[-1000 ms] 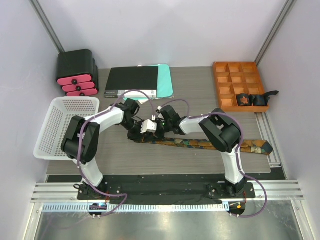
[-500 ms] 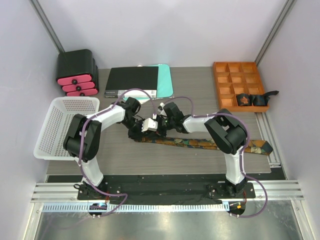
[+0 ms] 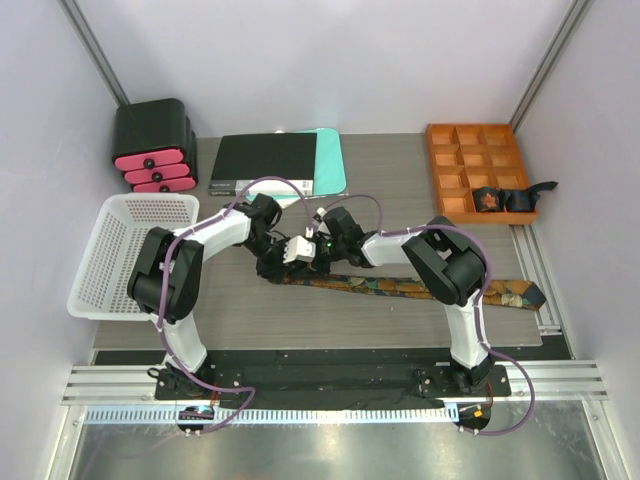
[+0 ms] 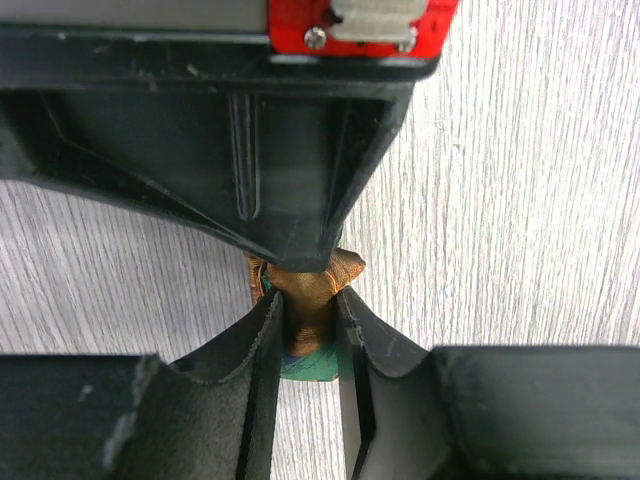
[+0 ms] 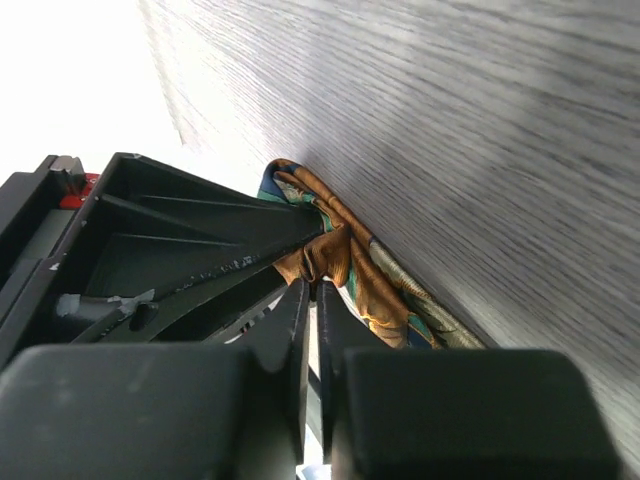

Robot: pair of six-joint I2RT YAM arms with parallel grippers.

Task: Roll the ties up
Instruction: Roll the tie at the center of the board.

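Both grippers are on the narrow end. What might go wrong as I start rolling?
1. The left gripper and right gripper pinch the same small bunch of the tie, crowded close together; they may collide or lose the fabric.
2. Its remaining length lies loose across the table; it could twist, giving a skewed roll.

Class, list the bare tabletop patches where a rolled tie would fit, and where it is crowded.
Free: between black folder and orange tray; strip between tie and near edge. Crowded: centre, where left gripper and right gripper pinch it.
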